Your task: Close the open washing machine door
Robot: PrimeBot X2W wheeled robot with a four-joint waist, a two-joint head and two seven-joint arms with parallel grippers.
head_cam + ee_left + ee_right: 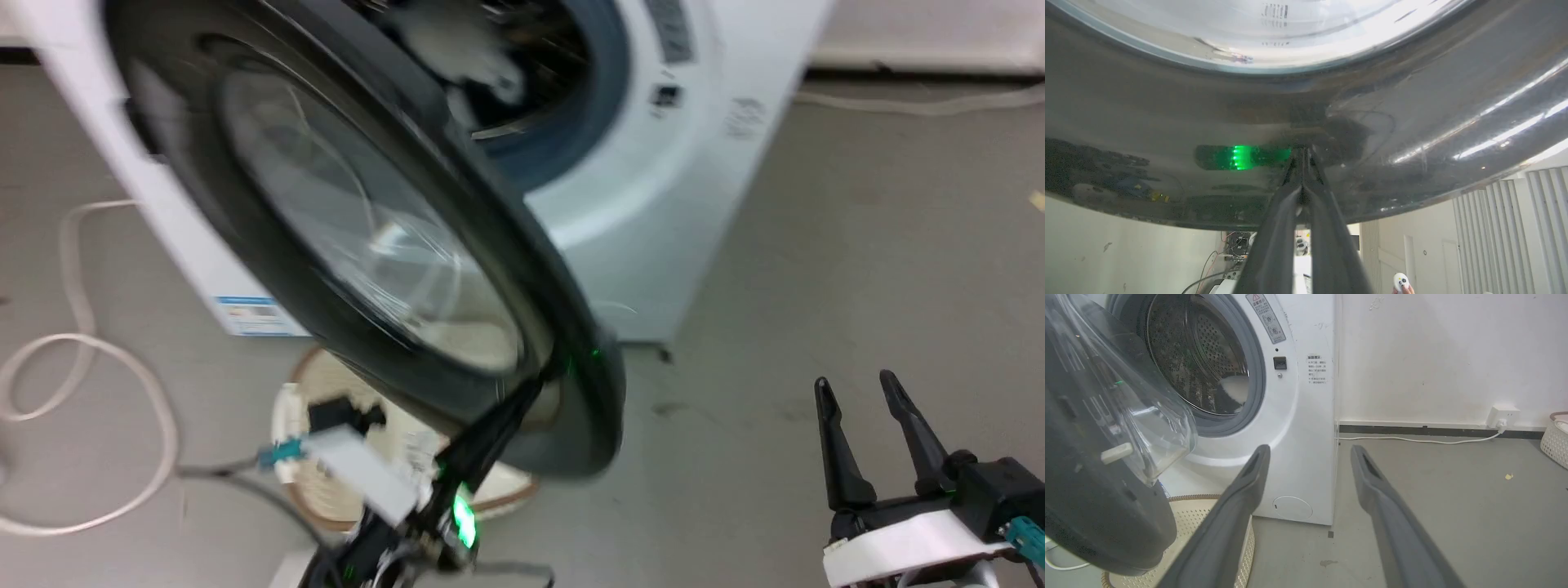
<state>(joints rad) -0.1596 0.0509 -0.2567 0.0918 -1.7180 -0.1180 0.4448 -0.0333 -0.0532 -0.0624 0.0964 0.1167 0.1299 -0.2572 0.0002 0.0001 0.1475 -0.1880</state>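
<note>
Left claw [1302, 154]: two dark fingers pressed together, holding nothing, tips touching the big round black-framed glass washing machine door [351, 220].
Door: swung halfway out, in front of the big white washing machine [653, 204].
Right claw [855, 381]: fingers spread apart, empty, well apart to the right, above the grey floor [816, 245].

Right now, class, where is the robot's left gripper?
In the head view the left gripper sits lower centre, shut, its tips against the lower black rim of the washing machine door, above the cream basket.
</note>
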